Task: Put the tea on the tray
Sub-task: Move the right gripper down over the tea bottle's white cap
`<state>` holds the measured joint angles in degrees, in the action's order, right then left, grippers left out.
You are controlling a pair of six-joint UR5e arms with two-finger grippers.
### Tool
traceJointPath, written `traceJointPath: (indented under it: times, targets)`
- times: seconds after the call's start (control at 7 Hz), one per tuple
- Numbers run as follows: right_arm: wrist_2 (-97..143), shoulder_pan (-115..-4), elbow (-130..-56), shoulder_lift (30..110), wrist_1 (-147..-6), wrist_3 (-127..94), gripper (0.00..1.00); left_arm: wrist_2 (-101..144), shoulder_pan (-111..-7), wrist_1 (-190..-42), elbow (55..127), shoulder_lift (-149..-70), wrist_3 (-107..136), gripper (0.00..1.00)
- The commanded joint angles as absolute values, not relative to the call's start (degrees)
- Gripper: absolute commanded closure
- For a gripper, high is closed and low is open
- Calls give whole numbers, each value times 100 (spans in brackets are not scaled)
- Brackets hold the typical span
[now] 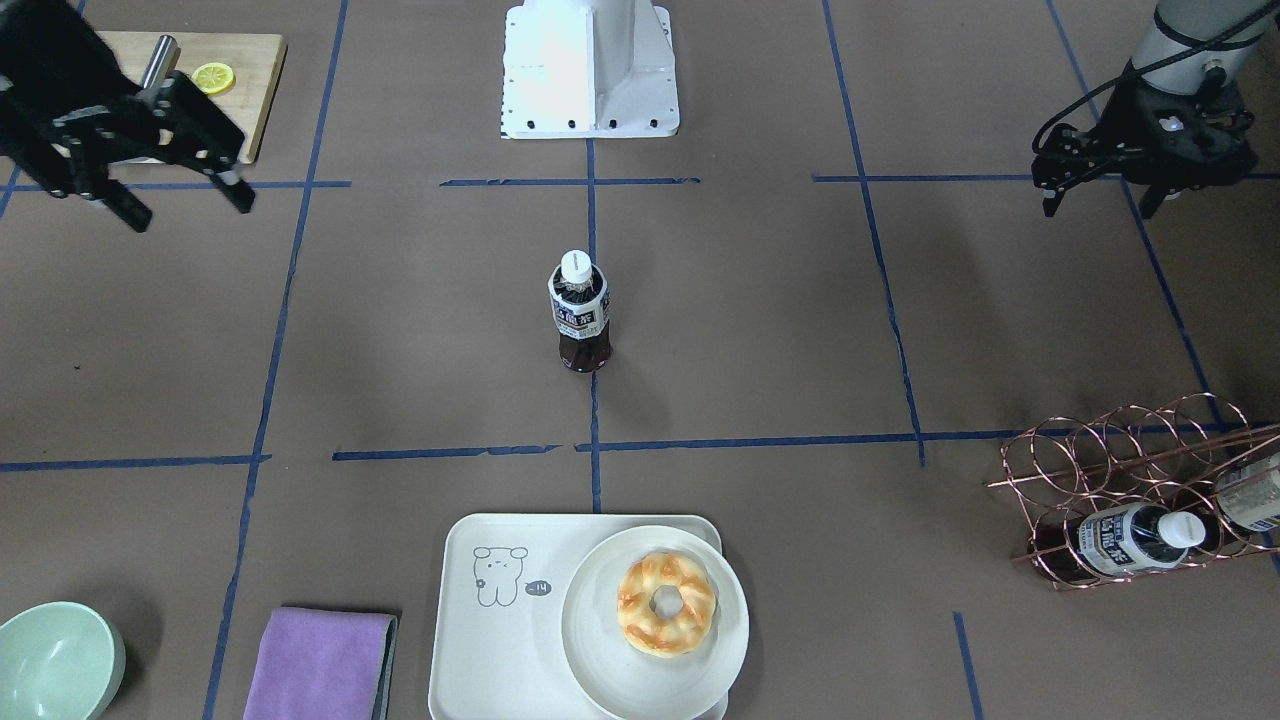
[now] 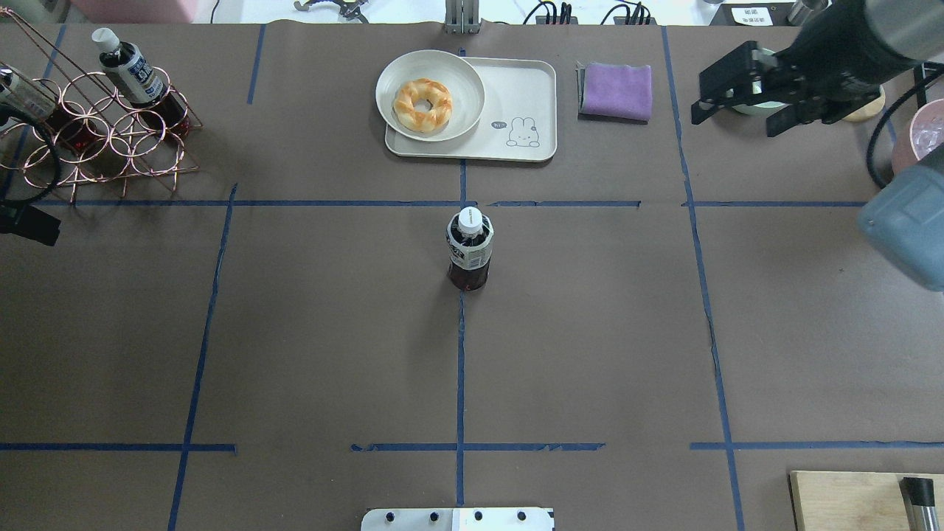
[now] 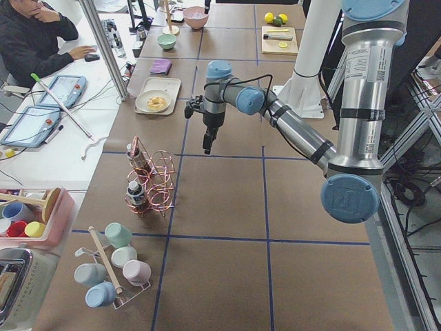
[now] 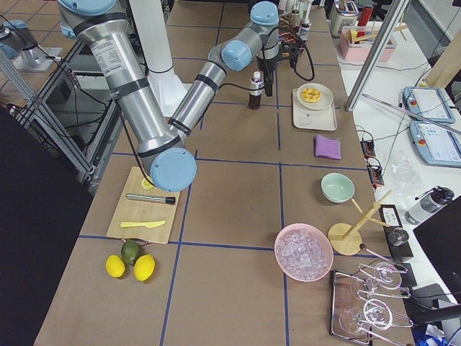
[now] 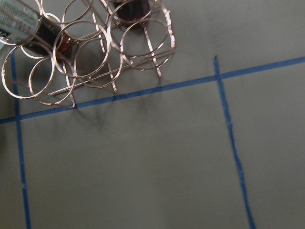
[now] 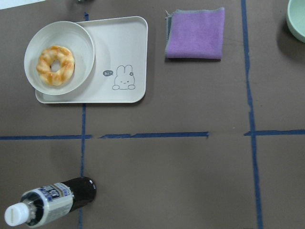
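A tea bottle (image 1: 580, 310) with a white cap stands upright at the table's middle, on the blue centre line; it also shows in the overhead view (image 2: 470, 247) and the right wrist view (image 6: 47, 205). The cream tray (image 1: 500, 640) with the printed animal lies at the operators' edge, apart from the bottle, and shows from overhead (image 2: 523, 103). A white plate (image 1: 600, 670) with a doughnut covers half of it. My right gripper (image 1: 185, 210) hovers open and empty, far to the bottle's side. My left gripper (image 1: 1100, 205) hovers open and empty near the rack side.
A copper wire rack (image 1: 1130, 470) holds further tea bottles (image 1: 1140, 540). A purple cloth (image 1: 320, 665) and a green bowl (image 1: 55, 660) lie beside the tray. A wooden cutting board (image 1: 255, 90) with a lemon slice sits near the robot's base (image 1: 590, 70).
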<state>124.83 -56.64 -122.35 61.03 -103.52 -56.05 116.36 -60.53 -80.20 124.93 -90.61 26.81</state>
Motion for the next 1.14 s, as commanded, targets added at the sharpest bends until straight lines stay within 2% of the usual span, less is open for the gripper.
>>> traceJointPath:
  times: [0.0, 0.43, 1.0]
  targets:
    - [10957, -4295, -12087, 5180, -10792, -6753, 0, 12379, -6842, -8051, 11860, -9044, 1344, 0]
    - [10304, -3493, -11148, 4353, -10793, -7197, 0, 12656, -7233, -8270, 11523, -9026, 923, 0]
    - [10230, -3191, -10302, 4008, -10723, -7155, 1, 12857, -7593, -8270, 11522, -8825, 572, 0]
